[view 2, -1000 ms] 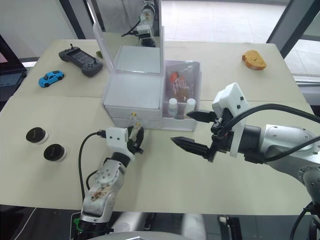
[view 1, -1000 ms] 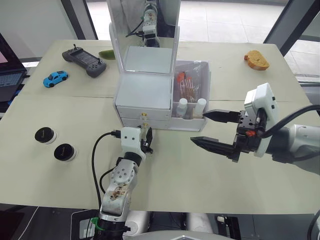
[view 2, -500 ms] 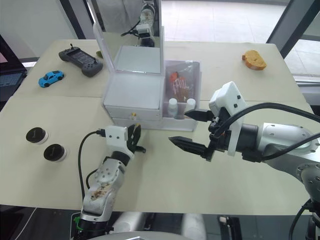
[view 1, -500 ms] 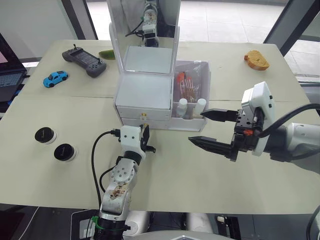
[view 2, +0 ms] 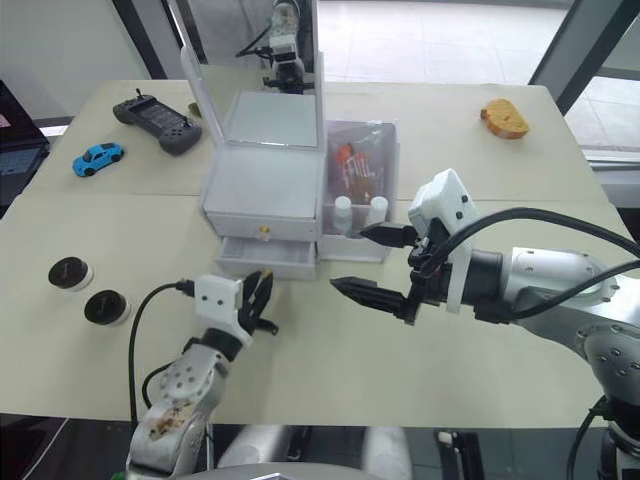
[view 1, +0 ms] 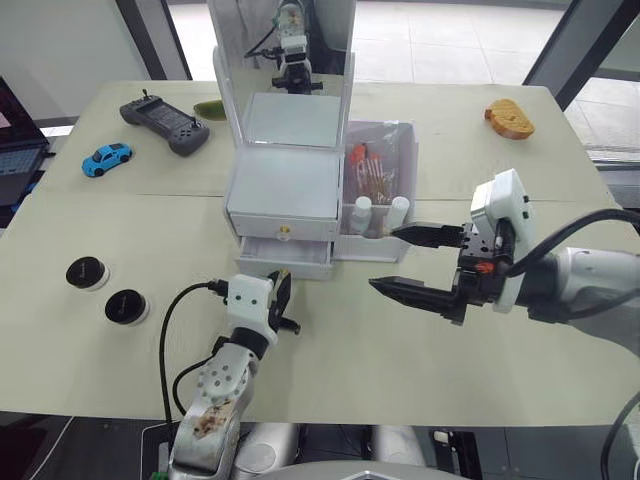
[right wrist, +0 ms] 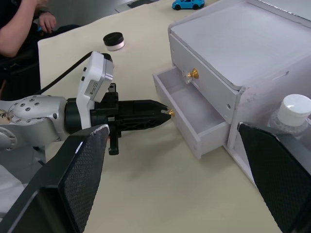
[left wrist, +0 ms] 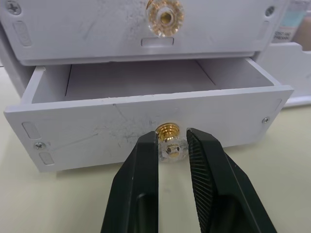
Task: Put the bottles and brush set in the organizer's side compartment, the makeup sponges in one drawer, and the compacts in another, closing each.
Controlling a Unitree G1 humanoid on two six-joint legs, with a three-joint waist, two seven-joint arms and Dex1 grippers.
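the left gripper (left wrist: pixel 171 150) is pinching the gold knob (left wrist: pixel 167 133) of the organizer's (view 1: pixel 285 180) lower drawer (left wrist: pixel 146 104), its two black fingers clamped either side of the clear knob tip, and the drawer is standing partly out with its inside bare. the upper drawer (view 1: pixel 283 228) is sitting shut above it. the right gripper (view 1: pixel 418 262) is hovering at about 3 o'clock of the organizer with its fingers spread wide and nothing between them, near the side compartment (view 1: pixel 380 190), where the two bottles (view 1: pixel 382 212) and the brush set (view 1: pixel 375 170) are already resting. the two compacts (view 1: pixel 105 290) are waiting well apart from the organizer at about 8 o'clock on the table (view 1: pixel 330 350); the makeup sponges are not visible on the table.

done well, this pull is probably running straight toward 6 o'clock, in line with the drawer's travel, with a steady grip on the small knob so it is not slipping free, and stopping before the drawer is leaving its slot. enough opening is likely needed for a compact to drop in flat.
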